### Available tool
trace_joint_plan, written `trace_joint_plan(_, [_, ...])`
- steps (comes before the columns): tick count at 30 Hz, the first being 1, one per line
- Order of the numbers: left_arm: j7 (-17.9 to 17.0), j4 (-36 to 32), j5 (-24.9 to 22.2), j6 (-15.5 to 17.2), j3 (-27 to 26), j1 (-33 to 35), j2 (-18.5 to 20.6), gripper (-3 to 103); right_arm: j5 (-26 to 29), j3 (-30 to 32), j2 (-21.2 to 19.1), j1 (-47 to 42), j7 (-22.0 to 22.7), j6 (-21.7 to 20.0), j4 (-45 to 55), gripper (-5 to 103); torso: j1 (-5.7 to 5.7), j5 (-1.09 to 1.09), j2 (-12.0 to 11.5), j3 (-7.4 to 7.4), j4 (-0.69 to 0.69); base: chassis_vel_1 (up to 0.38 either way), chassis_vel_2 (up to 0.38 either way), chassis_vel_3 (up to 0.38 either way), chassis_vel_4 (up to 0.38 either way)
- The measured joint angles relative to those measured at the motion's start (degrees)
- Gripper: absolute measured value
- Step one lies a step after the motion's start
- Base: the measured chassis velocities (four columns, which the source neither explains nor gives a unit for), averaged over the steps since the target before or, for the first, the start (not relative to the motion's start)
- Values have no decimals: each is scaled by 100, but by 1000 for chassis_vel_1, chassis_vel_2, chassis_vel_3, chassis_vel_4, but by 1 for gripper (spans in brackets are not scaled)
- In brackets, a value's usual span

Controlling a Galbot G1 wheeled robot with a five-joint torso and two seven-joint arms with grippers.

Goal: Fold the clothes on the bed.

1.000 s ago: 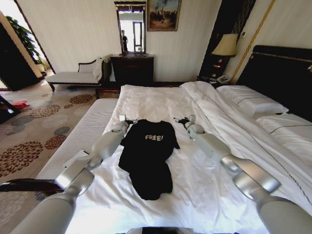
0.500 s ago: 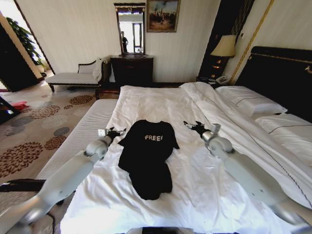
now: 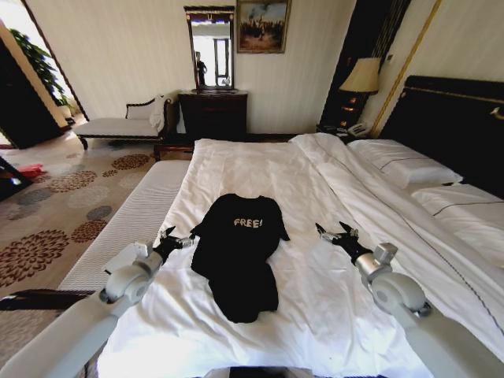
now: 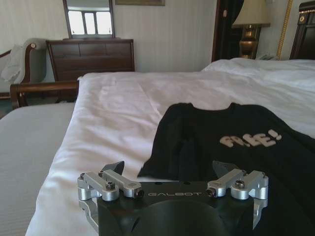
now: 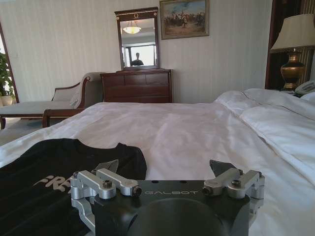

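Both arms have pulled back toward the robot over the last second. A second ago the tools sat up at the shirt's shoulders, one on each side of the collar; half a second ago they had dropped to sleeve level and moved outward.

Now: left tool [image 3: 175, 239] sits just beside the shirt's [image 3: 239, 252] left sleeve, low over the sheet, fingers spread, nothing between them. Right tool [image 3: 336, 233] is well apart from the shirt on its right side, over bare sheet, fingers also spread and empty.

Wrist views agree: left tool [image 4: 170, 169] looks across the sleeve and the "FREE!" lettering with open jaws; right tool [image 5: 165, 167] sees the shirt off to one side, jaws open.

Shirt lies on the bed [image 3: 260, 161], mid-mattress, collar toward the far end, lettering up. Lower part is narrowed and bunched, so it looks partly gathered. Its position has not changed across the three moments.

Reading: the release at the shoulders seems done and the arms are retreating. Either a fold step has just closed or the tools are resetting for a lower grip; I can't tell which. Fold looks unfinished.
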Motion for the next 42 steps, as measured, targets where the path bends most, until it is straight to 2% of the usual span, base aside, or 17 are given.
trace_joint_plan(5, [210, -146, 271, -137, -534, 785, -276, 100, -157, 330, 333, -729, -166, 134, 343, 100, -1, 0, 0, 0, -1, 0, 0, 0, 0])
trace_joint_plan(7, [290, -281, 313, -195, -883, 1185, -536, 100, 115, 510, 492, -1145, -228, 89, 672, 100, 0, 1, 0, 0, -1, 0, 0, 0, 0])
trace_joint_plan(8, [290, -281, 313, -195, -883, 1185, -536, 100, 115, 510, 492, -1145, -228, 89, 672, 100, 0, 1, 0, 0, -1, 0, 0, 0, 0])
trace_joint_plan(13, [368, -512, 289, -269, -1430, 1765, -967, 100, 842, 469, 703, -1758, -407, -264, 1308, 100, -1, 0, 0, 0, -1, 0, 0, 0, 0])
trace_joint_plan(14, [368, -512, 289, -269, -1430, 1765, -967, 100, 842, 469, 703, -1758, -407, -264, 1308, 100, -1, 0, 0, 0, -1, 0, 0, 0, 0])
trace_joint_plan(17, [370, -589, 255, -278, -1589, 1940, -1074, 100, 1854, 185, 777, -1829, -345, -757, 1679, 100, 0, 0, -1, 1, 0, 0, 0, 0, 0])
trace_joint_plan(18, [370, -610, 256, -279, -1605, 1962, -1075, 100, 2079, 128, 782, -1840, -321, -863, 1739, 100, 0, 0, -1, 1, 1, 0, 0, 0, 0])
trace_joint_plan(19, [370, -610, 256, -279, -1605, 1962, -1075, 100, 2079, 128, 782, -1840, -321, -863, 1739, 100, 0, 0, -1, 1, 1, 0, 0, 0, 0])
trace_joint_plan(22, [362, -705, 254, -279, -1619, 1981, -1012, 100, 2822, -4, 739, -1876, -225, -1212, 1850, 100, 1, 0, -1, 1, 0, 0, 0, 0, 0])
trace_joint_plan(28, [262, -796, 302, -227, -1370, 1821, -941, 100, 3403, -106, 662, -1942, -134, -1564, 1659, 100, 0, 0, -1, 1, -1, 0, 0, 0, 0])
trace_joint_plan(33, [137, -801, 426, -191, -1026, 1598, -848, 100, 3551, -314, 741, -1943, -5, -1772, 1405, 100, 1, 1, -1, 1, -1, 0, 0, 0, 0])
trace_joint_plan(41, [13, -796, 436, -144, -798, 1415, -760, 100, 3439, -703, 895, -1839, 40, -1820, 1099, 103, 1, 0, -1, 1, -1, 0, 0, 0, 0])
trace_joint_plan(42, [0, -796, 435, -135, -779, 1404, -736, 100, 3469, -732, 903, -1773, 53, -1824, 1035, 99, 1, 1, -1, 1, -1, 0, 0, 0, 0])
